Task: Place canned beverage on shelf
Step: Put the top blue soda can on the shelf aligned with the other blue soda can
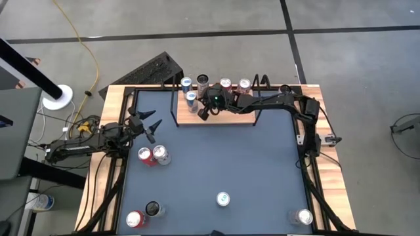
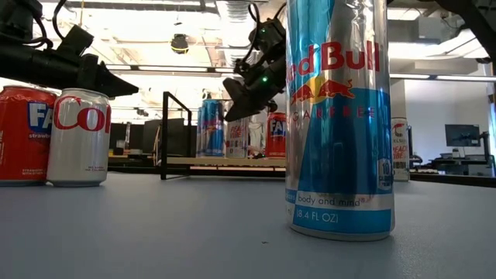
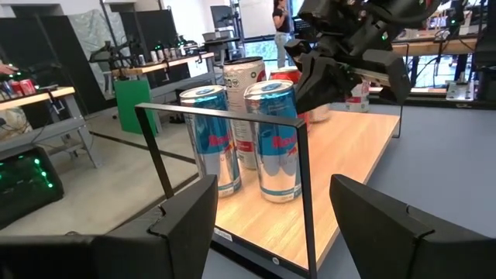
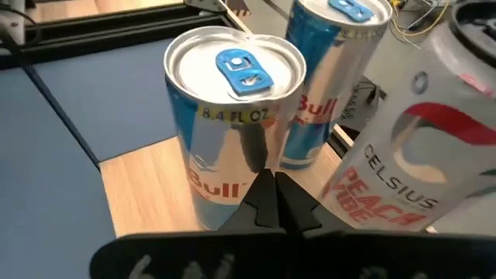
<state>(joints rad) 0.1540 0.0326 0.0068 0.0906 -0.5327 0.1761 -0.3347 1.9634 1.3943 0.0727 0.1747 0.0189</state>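
I have the right gripper hovering over the shelf, at the front edge of the light-wood board near its left end, and in its wrist view the two fingertips are pressed together with nothing between them. Just beyond those tips stands a Red Bull can on the board, with a second Red Bull can behind it and a white Celsius can beside them. From above I count two more cans farther along the shelf, one with a red top and one pale. My left gripper waits over the table's left side with its fingers spread wide and empty, pointing at the shelf's black wire frame. Just below it on the blue tabletop stand a red Fanta can and a Coke can, touching. Another tall Red Bull can stands close to the low camera.
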